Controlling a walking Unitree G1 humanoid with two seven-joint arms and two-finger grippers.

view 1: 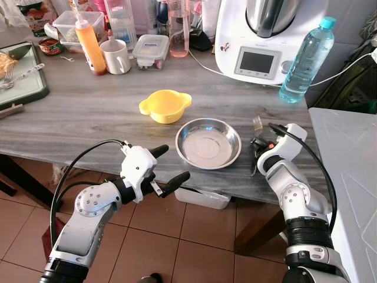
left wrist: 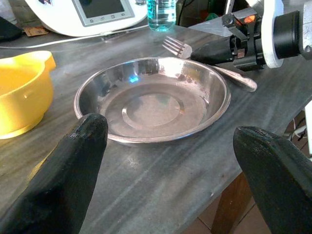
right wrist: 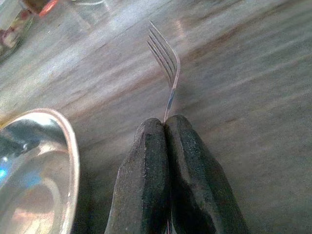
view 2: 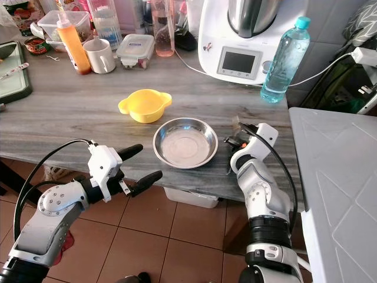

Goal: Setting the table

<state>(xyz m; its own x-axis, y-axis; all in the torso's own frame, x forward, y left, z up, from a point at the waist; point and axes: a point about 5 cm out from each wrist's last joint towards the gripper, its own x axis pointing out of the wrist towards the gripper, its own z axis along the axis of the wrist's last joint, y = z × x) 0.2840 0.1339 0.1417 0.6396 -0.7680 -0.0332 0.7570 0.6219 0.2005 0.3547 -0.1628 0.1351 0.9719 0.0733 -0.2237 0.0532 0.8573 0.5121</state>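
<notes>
The right end effector [right wrist: 165, 127] is clenched on a fork [right wrist: 166, 61], held low just beside the steel plate [view 1: 208, 142], probably to lay it alongside. The left end effector [view 1: 175, 162] hovers released off the counter [view 1: 88, 112] edge.

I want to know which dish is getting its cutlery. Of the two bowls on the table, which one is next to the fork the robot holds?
The steel bowl. The right gripper holds the fork beside its rim; the yellow bowl sits farther back.
</notes>
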